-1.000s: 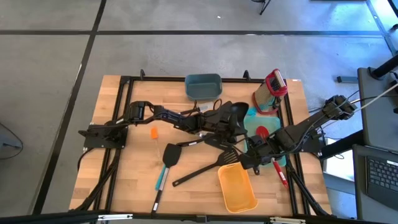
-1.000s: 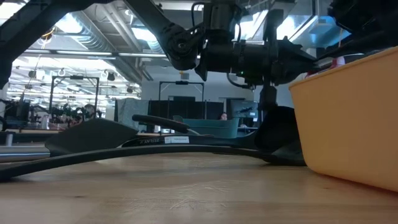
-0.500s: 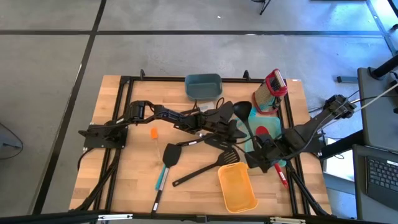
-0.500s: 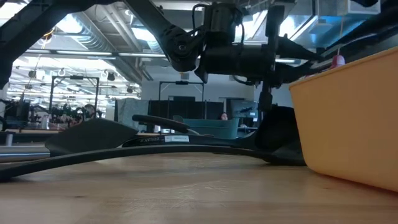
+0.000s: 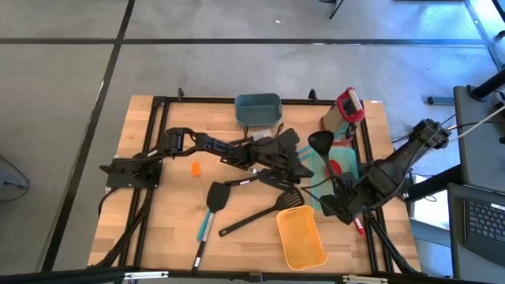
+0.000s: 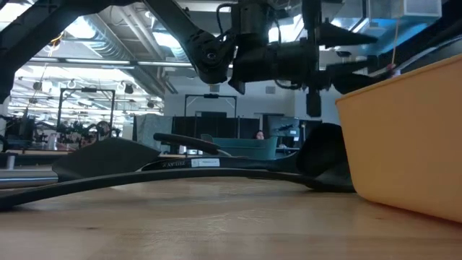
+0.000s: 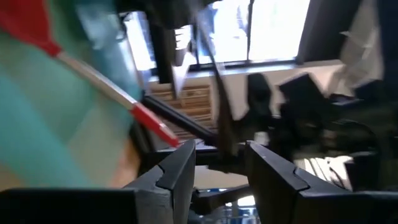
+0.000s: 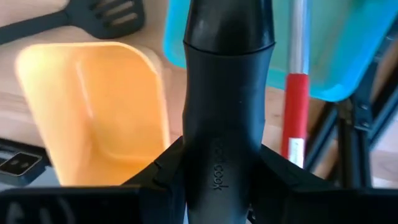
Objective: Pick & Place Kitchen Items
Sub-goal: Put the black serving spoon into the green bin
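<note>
Here we start at the right pincer (image 5: pixel 341 207), well above the worktop's right side just beside the orange bin (image 5: pixel 301 239). Its fingers (image 8: pixel 166 167) are clamped on the thick black handle of a ladle (image 5: pixel 320 143), which fills the middle of the right wrist view (image 8: pixel 227 93). In the high view the ladle's bowl stands off toward the far side, above the teal tray (image 5: pixel 325 162), with the slim shaft running back to the pincer.

Next to it, a red-handled utensil (image 8: pixel 295 106) lies over the teal tray's edge, and a black slotted turner (image 5: pixel 260 216) rests on the wood just left of the orange bin.

The left pincer (image 5: pixel 298 167) reaches across the middle of the worktop (image 5: pixel 158 229) to the pile of black utensils beside the teal tray. Its fingers (image 7: pixel 180 171) stand apart with a clear gap between them, and we see nothing held there.

Farther out, a black spatula with a silver-and-black handle lies beside a teal utensil on the near left part of the wood, and a small orange piece (image 5: pixel 195 167) sits alone well to the left. A dark teal bin (image 5: pixel 257 110) stands at the far edge, and a red-and-white grater-like item (image 5: pixel 348 106) is at the far right corner.
</note>
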